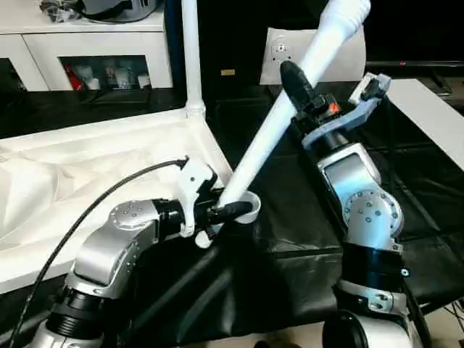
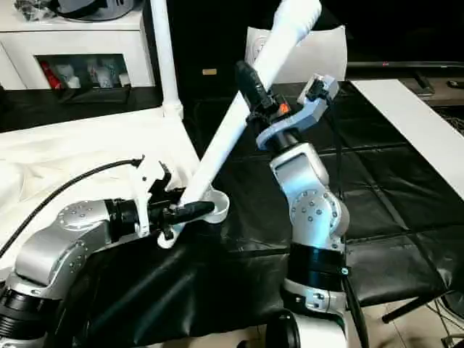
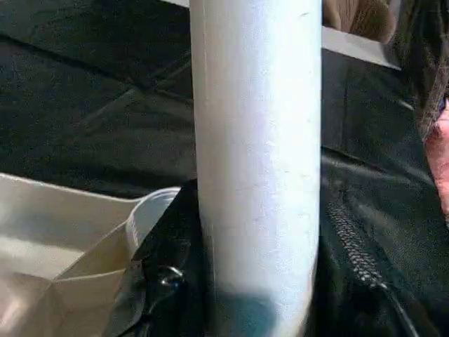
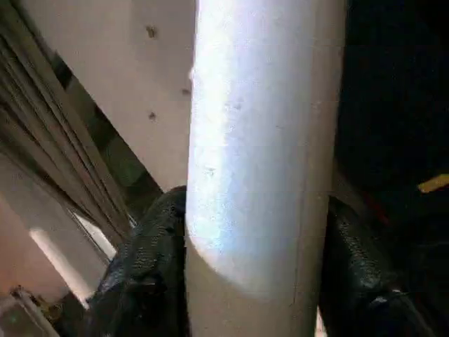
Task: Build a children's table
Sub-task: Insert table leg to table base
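The children's table lies upside down on the black work surface, its ribbed white top (image 1: 87,167) at the left. One white leg (image 1: 191,51) stands upright in the far corner socket. A second leg (image 1: 272,134) leans steeply to the right, its lower end beside the near round socket (image 1: 251,210). My left gripper (image 1: 233,209) is shut on this leg just above its lower end. My right gripper (image 1: 296,81) is shut on the same leg higher up, black fingers (image 4: 147,260) pressed against both sides.
A white cabinet with shelves (image 1: 87,43) stands at the back left. A white board (image 1: 435,109) lies along the right side, and a white panel (image 1: 348,61) leans behind the tilted leg. A black cable (image 1: 94,203) runs over the table top to my left arm.
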Controlling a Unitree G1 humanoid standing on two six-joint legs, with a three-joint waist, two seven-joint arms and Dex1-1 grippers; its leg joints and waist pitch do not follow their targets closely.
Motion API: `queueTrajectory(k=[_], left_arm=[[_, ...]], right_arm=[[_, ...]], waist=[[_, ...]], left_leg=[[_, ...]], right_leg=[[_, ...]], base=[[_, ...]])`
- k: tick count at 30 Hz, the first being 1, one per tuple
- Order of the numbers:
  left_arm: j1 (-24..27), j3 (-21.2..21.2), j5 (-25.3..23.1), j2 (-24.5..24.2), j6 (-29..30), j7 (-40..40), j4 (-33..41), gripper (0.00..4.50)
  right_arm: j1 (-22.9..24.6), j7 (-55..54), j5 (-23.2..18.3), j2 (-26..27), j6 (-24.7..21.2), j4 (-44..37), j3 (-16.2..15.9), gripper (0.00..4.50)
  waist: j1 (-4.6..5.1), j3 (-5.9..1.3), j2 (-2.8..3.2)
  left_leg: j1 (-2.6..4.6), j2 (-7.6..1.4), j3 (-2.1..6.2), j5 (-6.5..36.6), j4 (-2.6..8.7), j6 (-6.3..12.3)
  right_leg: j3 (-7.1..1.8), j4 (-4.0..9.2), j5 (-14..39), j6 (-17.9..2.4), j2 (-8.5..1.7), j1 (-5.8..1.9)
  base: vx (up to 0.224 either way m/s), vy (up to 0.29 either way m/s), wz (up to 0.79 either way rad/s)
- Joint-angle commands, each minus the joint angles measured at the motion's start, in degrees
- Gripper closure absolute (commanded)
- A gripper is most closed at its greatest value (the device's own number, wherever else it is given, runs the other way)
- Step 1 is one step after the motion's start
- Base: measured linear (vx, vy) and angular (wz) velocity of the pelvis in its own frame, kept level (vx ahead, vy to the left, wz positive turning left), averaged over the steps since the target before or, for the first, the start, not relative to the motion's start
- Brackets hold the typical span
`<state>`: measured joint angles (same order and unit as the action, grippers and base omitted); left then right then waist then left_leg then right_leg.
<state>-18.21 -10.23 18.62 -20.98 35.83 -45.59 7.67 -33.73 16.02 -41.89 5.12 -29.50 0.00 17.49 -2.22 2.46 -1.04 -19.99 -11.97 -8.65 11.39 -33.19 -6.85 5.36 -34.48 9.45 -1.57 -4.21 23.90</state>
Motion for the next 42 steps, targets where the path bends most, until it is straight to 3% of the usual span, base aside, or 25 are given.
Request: queueTrajectory(k=[1,8,10,12,14,16,19,20,21,25,26,27,30,31,32,35,39,42], left_arm=[[-1.4,0.7,0.6,-1.1,0.6,-0.7,1.2,3.0],[-3.0,2.1,0.7,-4.0,1.2,-2.0,0.2,3.01],[-3.4,2.3,0.3,-5.6,1.0,-2.8,-0.7,3.01],[-3.6,2.2,0.1,-6.3,0.9,-3.2,-1.2,3.01],[-3.8,2.0,-0.4,-7.0,0.7,-3.4,-1.9,3.01],[-4.1,2.0,-0.8,-7.2,0.7,-3.0,-2.7,3.01],[-4.5,1.8,-1.2,-7.5,1.4,-2.7,-3.1,3.02],[-4.9,1.8,-1.5,-7.6,1.8,-2.1,-3.7,3.02],[-4.9,1.8,-1.5,-7.6,1.8,-2.1,-3.7,3.02],[-5.5,1.9,-2.1,-8.3,2.2,-1.4,-4.9,3.02],[-5.6,1.8,-2.2,-8.4,2.5,-1.4,-5.0,3.02],[-5.6,1.7,-2.3,-8.5,2.7,-1.4,-5.0,3.02],[-5.7,1.6,-2.5,-8.7,3.1,-1.4,-5.3,3.02],[-5.8,1.4,-2.8,-8.9,3.5,-1.3,-5.6,3.02],[-6.0,1.0,-3.2,-9.3,3.8,-1.3,-5.9,3.02],[-6.1,0.6,-3.5,-9.5,4.0,-1.3,-6.1,3.02],[-6.6,-0.8,-4.1,-9.9,4.1,-2.1,-6.3,3.02],[-6.7,-1.4,-4.2,-10.0,4.1,-2.7,-6.2,3.02]], right_arm=[[1.2,-0.2,1.7,-1.7,-0.4,0.7,-0.6,1.81],[4.9,3.6,5.1,-8.8,-2.9,0.6,-3.3,1.18],[7.1,6.6,6.9,-13.0,-3.2,0.1,-4.9,0.97],[8.0,8.5,8.7,-15.7,-2.5,0.1,-6.1,0.86],[9.2,11.9,13.2,-20.4,0.4,0.7,-9.1,0.7],[9.6,13.7,16.6,-23.9,2.4,1.5,-10.9,0.46],[9.4,15.8,24.5,-29.2,9.5,3.3,-15.2,0.23],[8.8,16.8,28.3,-32.0,13.8,4.6,-16.9,0.23],[8.8,16.8,28.3,-32.0,13.8,4.6,-16.9,0.15],[7.5,18.1,36.0,-37.0,24.2,6.6,-20.2,0.0],[6.9,18.1,38.7,-38.3,28.3,6.9,-21.4,0.0],[6.4,18.1,41.1,-39.3,32.1,7.4,-22.4,0.0],[5.5,18.3,45.0,-40.7,37.5,7.7,-24.6,0.0],[4.5,17.3,48.8,-41.9,42.3,8.2,-26.8,0.0],[3.2,15.5,52.7,-42.8,46.0,9.5,-28.9,0.0],[2.3,14.1,55.4,-43.3,48.8,10.8,-30.1,0.0],[-3.4,8.6,65.7,-43.9,54.7,19.7,-35.3,0.0],[-5.5,6.5,67.8,-43.0,56.8,22.8,-36.0,0.0]], waist=[[-0.18,-3.61,0.56],[-0.57,-3.62,0.48],[-0.66,-3.65,0.48],[-0.75,-3.61,0.43],[-0.9,-3.56,0.71],[-1.13,-3.46,0.47],[-1.31,-3.48,0.24],[-1.26,-3.37,0.09],[-1.25,-3.36,0.04],[-1.19,-3.32,-0.12],[-1.04,-3.35,-0.64],[-0.98,-3.34,-0.45],[-0.74,-3.27,-0.51],[-0.7,-3.29,-0.47],[-0.68,-3.32,-0.82],[-0.43,-3.29,-0.62],[-0.1,-3.3,-0.66],[0.12,-3.41,-0.74]], left_leg=[[-0.4,-0.11,-0.89,4.5,3.35,0.57],[-0.51,-0.03,-0.93,4.4,3.16,1.0],[-0.54,0.03,-0.9,4.6,3.13,1.12],[-0.52,-0.02,-0.9,4.9,3.06,1.32],[-0.56,-0.04,-0.9,5.1,2.99,1.27],[-0.49,-0.1,-0.95,5.7,2.91,1.08],[-0.55,-0.06,-0.98,6.7,2.8,1.18],[-0.52,0.0,-1.07,7.1,2.74,1.46],[-0.6,0.06,-1.05,7.4,2.63,1.68],[-0.62,0.14,-1.09,7.8,2.46,2.29],[-0.76,0.06,-1.09,8.0,2.41,2.44],[-0.72,0.23,-1.13,8.0,2.36,2.82],[-0.77,0.14,-1.08,8.2,2.28,3.38],[-0.74,0.18,-1.08,8.3,2.27,3.53],[-0.83,0.14,-1.08,8.1,2.21,3.54],[-0.76,0.11,-1.06,8.1,2.22,3.52],[-0.66,0.1,-1.1,8.9,2.1,3.27],[-0.86,0.16,-1.11,9.3,1.98,3.22]], right_leg=[[-3.01,3.4,10.1,-6.4,-2.51,-4.13],[-2.96,3.52,11.1,-6.1,-2.5,-4.28],[-2.88,3.59,11.6,-6.1,-2.5,-4.36],[-2.85,3.68,12.3,-6.0,-2.43,-4.35],[-2.83,3.73,12.9,-6.2,-2.5,-4.27],[-2.85,3.87,13.8,-6.5,-2.49,-4.21],[-2.65,4.0,16.0,-6.5,-2.64,-4.2],[-2.7,4.14,17.2,-6.1,-2.6,-4.12],[-2.63,4.24,18.4,-5.7,-2.56,-4.12],[-2.56,4.39,20.1,-5.0,-2.47,-3.96],[-2.48,4.37,20.8,-4.6,-2.5,-3.89],[-2.48,4.4,21.2,-4.4,-2.4,-3.88],[-2.41,4.33,21.7,-4.3,-2.36,-3.71],[-2.4,4.35,21.7,-4.4,-2.3,-3.72],[-2.35,4.2,21.5,-4.5,-2.27,-3.7],[-2.4,4.0,20.4,-5.2,-2.18,-3.6],[-2.46,3.67,18.7,-6.9,-2.17,-3.54],[-2.53,3.41,17.8,-7.2,-2.16,-3.75]], base=[[0.0,0.0,0.0],[0.0,0.0,0.0],[0.0,0.0,0.0],[0.0,0.0,0.0],[0.0,0.0,0.0],[0.0,0.0,0.0],[0.0,0.0,0.0],[0.0,0.0,0.0],[0.0,0.0,0.0],[0.0,0.0,0.0],[0.0,0.0,0.0],[0.0,0.0,0.0],[0.0,0.0,0.0],[0.0,0.0,0.0],[0.0,0.0,0.0],[0.0,0.0,0.0],[0.0,0.0,0.0],[0.0,0.0,0.0]])
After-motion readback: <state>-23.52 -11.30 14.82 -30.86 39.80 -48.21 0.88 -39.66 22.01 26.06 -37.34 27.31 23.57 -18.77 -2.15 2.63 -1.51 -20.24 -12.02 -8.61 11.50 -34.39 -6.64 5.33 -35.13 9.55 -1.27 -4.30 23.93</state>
